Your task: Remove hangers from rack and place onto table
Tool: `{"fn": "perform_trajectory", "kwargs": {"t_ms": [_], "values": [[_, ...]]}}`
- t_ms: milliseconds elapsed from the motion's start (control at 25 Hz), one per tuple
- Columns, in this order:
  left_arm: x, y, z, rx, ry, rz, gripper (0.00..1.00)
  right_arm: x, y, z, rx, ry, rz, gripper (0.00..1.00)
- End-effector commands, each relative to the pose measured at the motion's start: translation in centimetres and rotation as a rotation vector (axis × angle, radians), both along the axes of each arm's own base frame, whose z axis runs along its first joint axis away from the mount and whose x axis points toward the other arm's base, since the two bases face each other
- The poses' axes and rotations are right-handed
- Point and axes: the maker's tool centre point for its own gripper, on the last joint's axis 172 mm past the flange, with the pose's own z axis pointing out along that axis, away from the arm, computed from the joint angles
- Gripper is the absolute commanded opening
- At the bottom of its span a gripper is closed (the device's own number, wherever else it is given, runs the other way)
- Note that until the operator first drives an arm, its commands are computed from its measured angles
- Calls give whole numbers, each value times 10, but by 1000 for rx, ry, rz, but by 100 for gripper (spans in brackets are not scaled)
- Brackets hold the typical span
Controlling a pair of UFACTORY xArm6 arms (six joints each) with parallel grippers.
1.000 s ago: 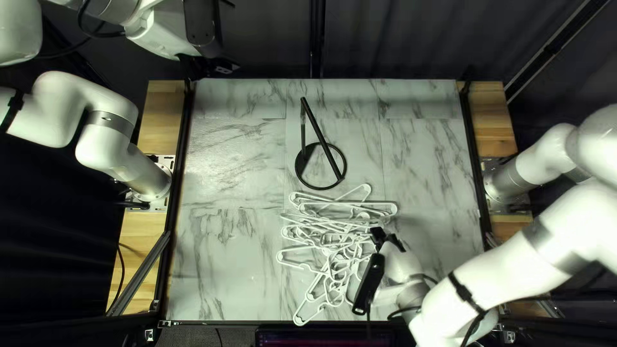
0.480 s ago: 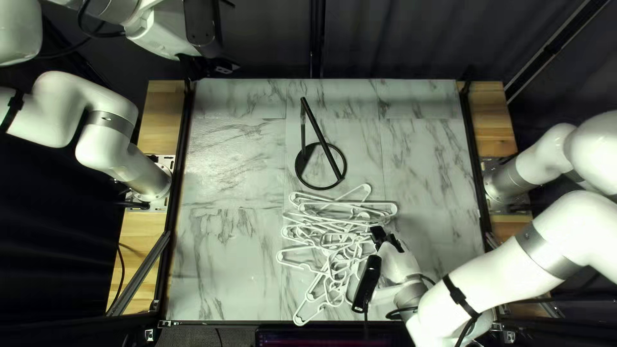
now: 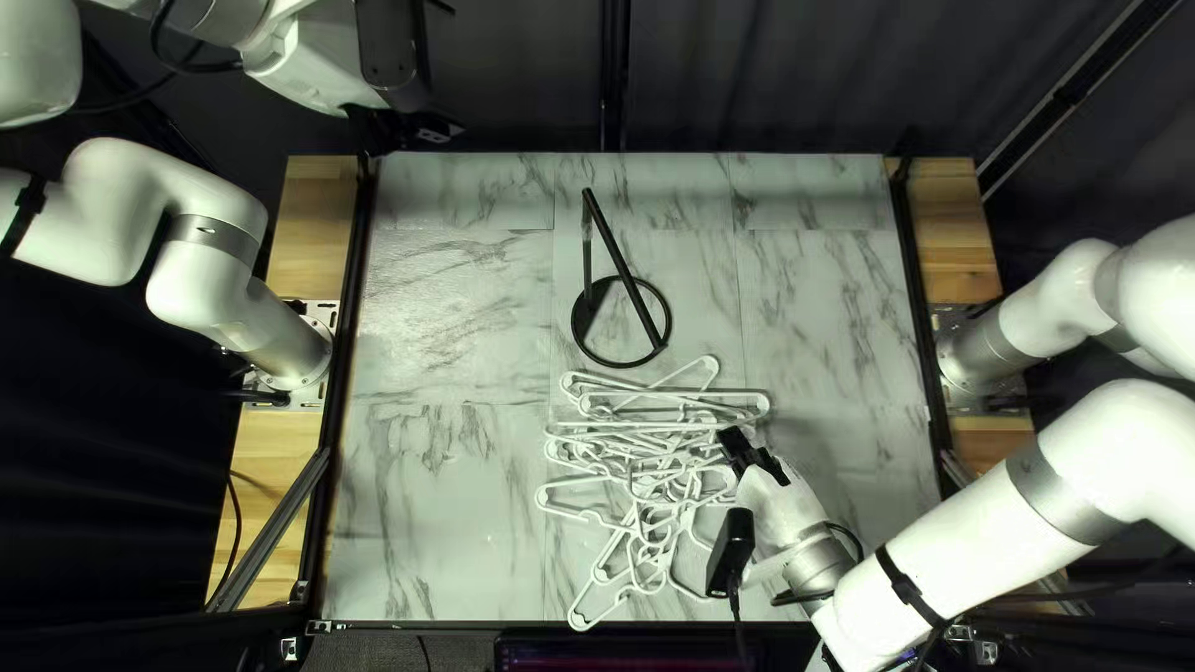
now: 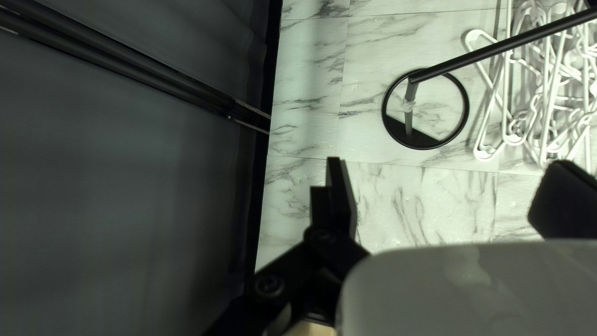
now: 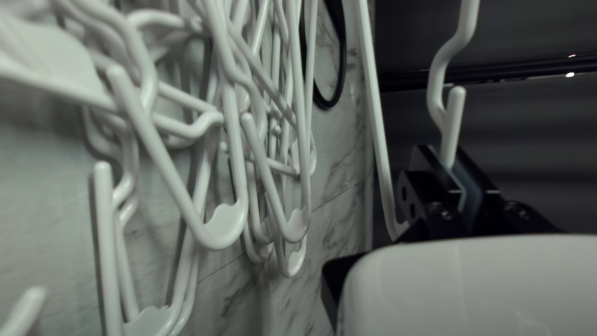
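The top left view showed a messy pile of thin, white, shiny hangers (image 3: 647,479) lying on the white table with gray squiggly lines (image 3: 436,510), toward its near side. Next to the pile, at its right, was the black right gripper (image 3: 747,451). In the right wrist view, it was pinching one white, bendy-shaped hanger (image 5: 454,121) tight, with a thin piece poking up from between its two fingers. Just past the pile stood the black rack (image 3: 625,264), which had a round ring for a foot, a thin post and a long bar on a slant. Farther off, by the table's far left corner, was the black left gripper (image 3: 423,125). The left wrist view showed its fingers spread wide. Behind the table's far edge hung a dark curtain (image 3: 797,75).
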Motion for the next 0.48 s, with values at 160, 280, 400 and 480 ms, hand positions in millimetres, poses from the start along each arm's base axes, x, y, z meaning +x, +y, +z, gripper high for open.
{"fn": "perform_trajectory", "kwargs": {"t_ms": [160,280,400,480], "values": [[0,0,0,0,0,0,100,3,4,-3,-29,9,33,4],[0,0,0,0,0,0,100,5,2,-9,-28,13,38,6],[0,0,0,0,0,0,100,6,0,-15,-23,16,41,32],[0,0,0,0,0,0,100,6,-1,-18,-19,17,42,75]]}}
